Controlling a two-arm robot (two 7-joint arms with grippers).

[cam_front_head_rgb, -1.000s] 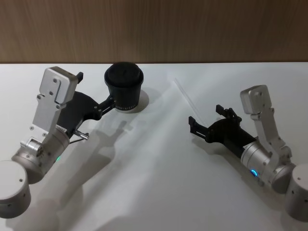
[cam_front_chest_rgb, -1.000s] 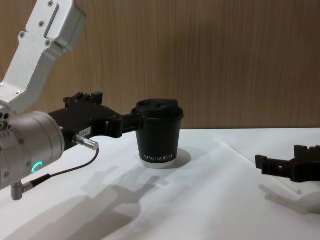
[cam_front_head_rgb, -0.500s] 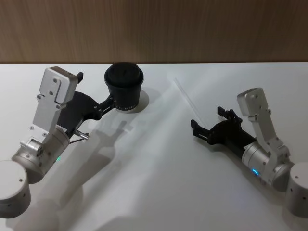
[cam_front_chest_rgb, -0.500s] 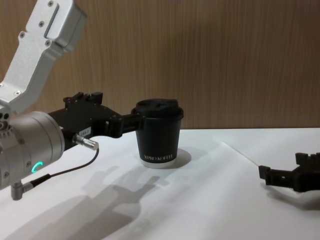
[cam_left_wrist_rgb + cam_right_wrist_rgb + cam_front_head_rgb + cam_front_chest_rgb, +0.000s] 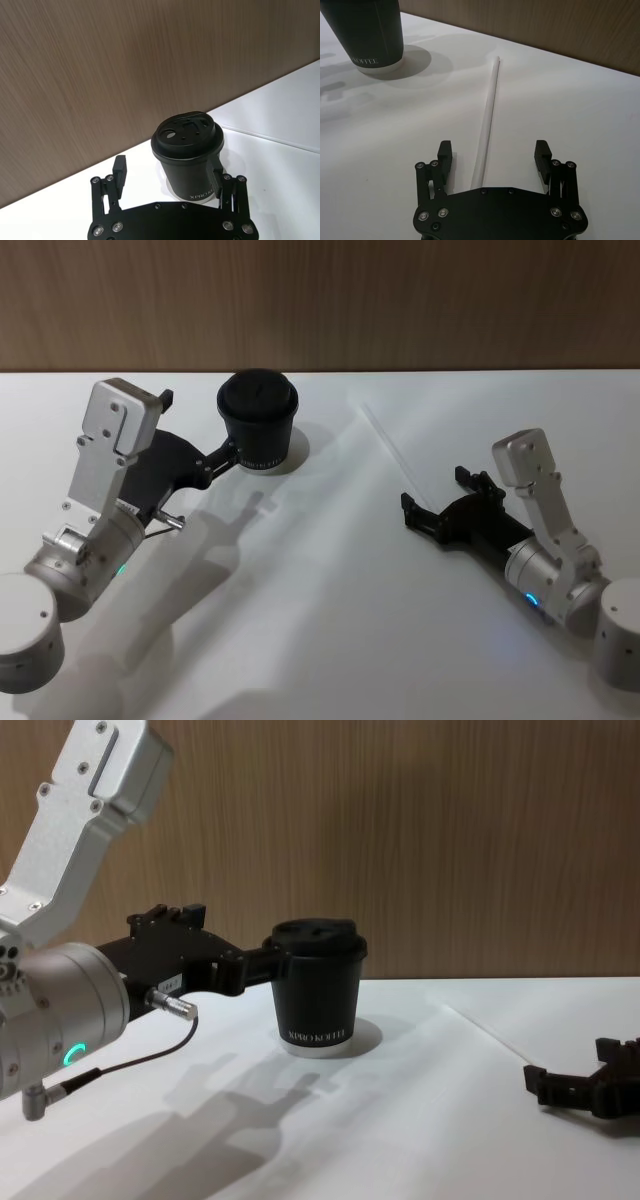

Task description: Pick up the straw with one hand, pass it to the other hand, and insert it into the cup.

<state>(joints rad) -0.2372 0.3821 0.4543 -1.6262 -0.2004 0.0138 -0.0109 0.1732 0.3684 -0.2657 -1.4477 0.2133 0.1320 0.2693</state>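
The black paper cup (image 5: 258,425) with its black lid is seen standing upright on the white table (image 5: 320,620), in the upper middle of the head view, slightly left of centre and close to the wooden wall (image 5: 400,300). In the chest view the cup (image 5: 318,990) is placed at the centre of the frame, with white lettering near its white base rim.

The left gripper (image 5: 200,425) is held at the upper left of the head view, just beside the cup. Its jaws are spread apart. In the left wrist view the cup (image 5: 189,155) is found between the two fingers of the left gripper (image 5: 168,172), close against one of them and well apart from the other; whether that finger is touching the cup cannot be told.

The white straw (image 5: 385,440) is laid flat on the table, right of the cup and apart from it, running diagonally from the upper centre toward the right of the head view. In the chest view the straw (image 5: 490,1033) is seen as a thin line at the right.

The right gripper (image 5: 435,488) is held low over the table at the right of the head view, at the near end of the straw. Its jaws are released and nothing is grasped. In the right wrist view the straw (image 5: 487,120) is seen passing between the fingers of the right gripper (image 5: 493,146), nearer one finger than the other, untouched by either.
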